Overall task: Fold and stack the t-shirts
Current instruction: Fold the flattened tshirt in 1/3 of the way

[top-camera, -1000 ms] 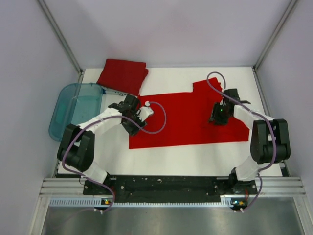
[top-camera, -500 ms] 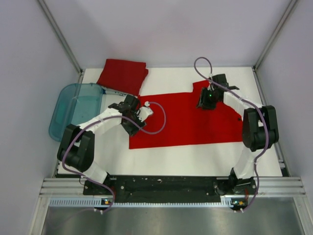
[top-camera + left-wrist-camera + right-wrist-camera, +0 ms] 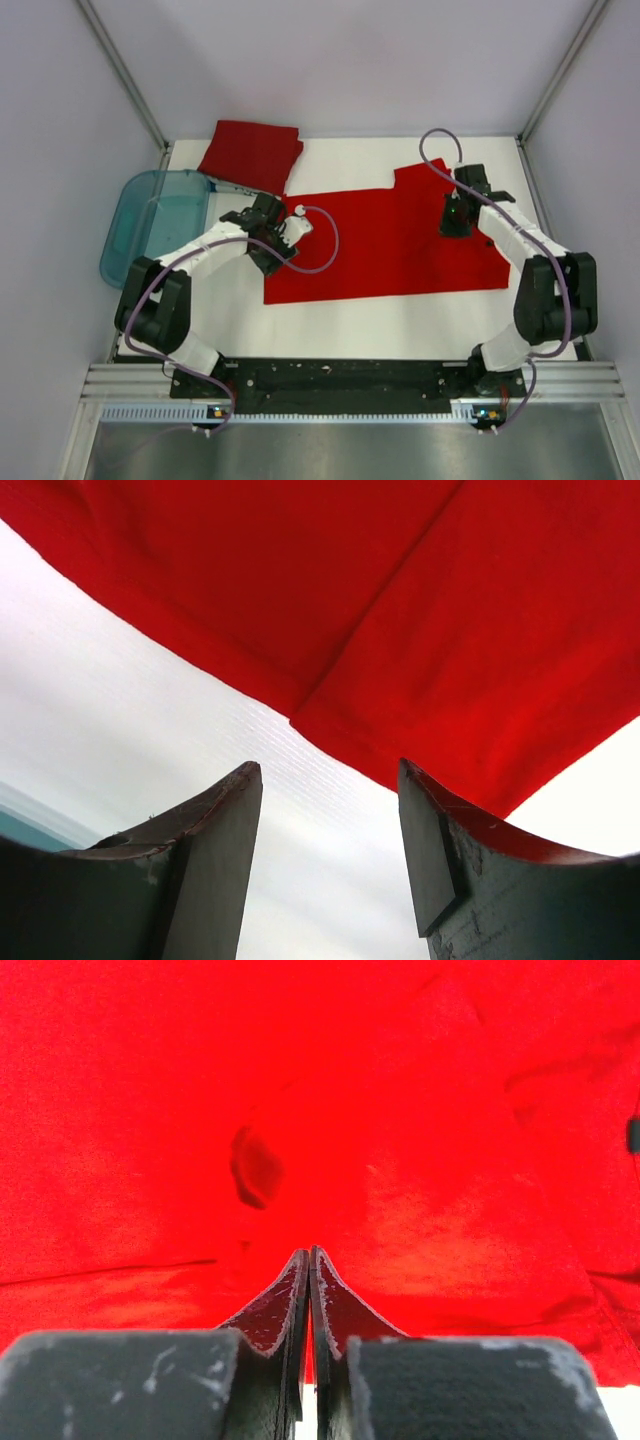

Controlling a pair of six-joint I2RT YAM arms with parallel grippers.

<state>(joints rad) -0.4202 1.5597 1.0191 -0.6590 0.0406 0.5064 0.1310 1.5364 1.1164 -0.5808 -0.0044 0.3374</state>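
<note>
One red t-shirt (image 3: pixel 390 245) lies spread flat across the middle of the white table. A second red t-shirt (image 3: pixel 252 155) lies folded at the back left. My left gripper (image 3: pixel 270 260) is low at the spread shirt's left edge. In the left wrist view it (image 3: pixel 330 780) stands open over bare table, with the shirt's hem and a seam (image 3: pixel 400 610) just ahead of the fingers. My right gripper (image 3: pixel 455 228) hovers over the right part of the spread shirt. In the right wrist view it (image 3: pixel 309 1252) is shut, with nothing between the fingers and red cloth (image 3: pixel 400 1110) filling the view.
A translucent teal tub (image 3: pixel 118 240) stands at the table's left edge, beside my left arm. Metal frame posts rise at the back corners. Bare white table shows in front of the spread shirt and at the back right.
My right gripper has shut. It swung back towards the shirt's far sleeve, then came right again over the shirt's right part. The left arm has not moved.
</note>
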